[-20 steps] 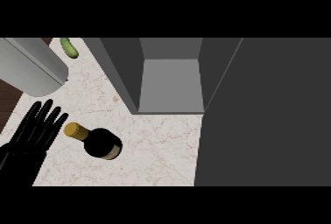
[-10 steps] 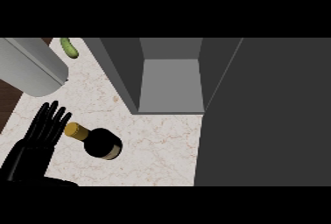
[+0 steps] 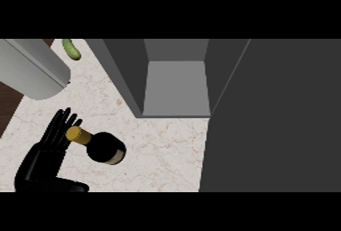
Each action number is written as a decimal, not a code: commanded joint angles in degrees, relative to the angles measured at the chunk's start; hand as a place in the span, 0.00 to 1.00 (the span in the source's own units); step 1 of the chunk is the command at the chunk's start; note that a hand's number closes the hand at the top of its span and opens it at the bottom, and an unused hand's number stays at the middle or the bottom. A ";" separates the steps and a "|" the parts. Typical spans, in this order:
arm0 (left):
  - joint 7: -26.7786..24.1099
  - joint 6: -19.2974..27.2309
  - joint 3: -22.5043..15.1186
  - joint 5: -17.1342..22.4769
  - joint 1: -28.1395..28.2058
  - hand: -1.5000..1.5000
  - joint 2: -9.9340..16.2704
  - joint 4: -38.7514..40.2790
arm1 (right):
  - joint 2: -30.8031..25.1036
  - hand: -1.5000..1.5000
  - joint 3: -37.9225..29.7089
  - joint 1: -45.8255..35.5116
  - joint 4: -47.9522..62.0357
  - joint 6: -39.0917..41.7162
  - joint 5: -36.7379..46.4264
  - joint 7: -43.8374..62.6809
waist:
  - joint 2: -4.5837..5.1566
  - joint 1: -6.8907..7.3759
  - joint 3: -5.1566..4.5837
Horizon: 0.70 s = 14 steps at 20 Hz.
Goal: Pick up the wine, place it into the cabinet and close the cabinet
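With my left hand (image 3: 48, 149) open, fingers straight and just touching the gold cap of the wine (image 3: 101, 146) upright on the counter (image 3: 163, 149), nothing's gripped. Risk: curling in this high tips it. Open cabinet (image 3: 174, 92) sits beyond.

A pale marbled surface (image 3: 160, 149) fills the centre. A dark wood floor strip (image 3: 10, 106) shows at far left. A grey rounded appliance (image 3: 30, 70) occupies the upper left, a green vegetable (image 3: 71, 48) beside it.
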 commanded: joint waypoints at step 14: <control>-11.40 -0.24 -2.26 -6.28 -3.99 0.00 -2.68 13.65 | 0.25 0.00 -2.12 3.67 -5.84 2.11 -4.99 -0.56 | 0.01 0.03 0.02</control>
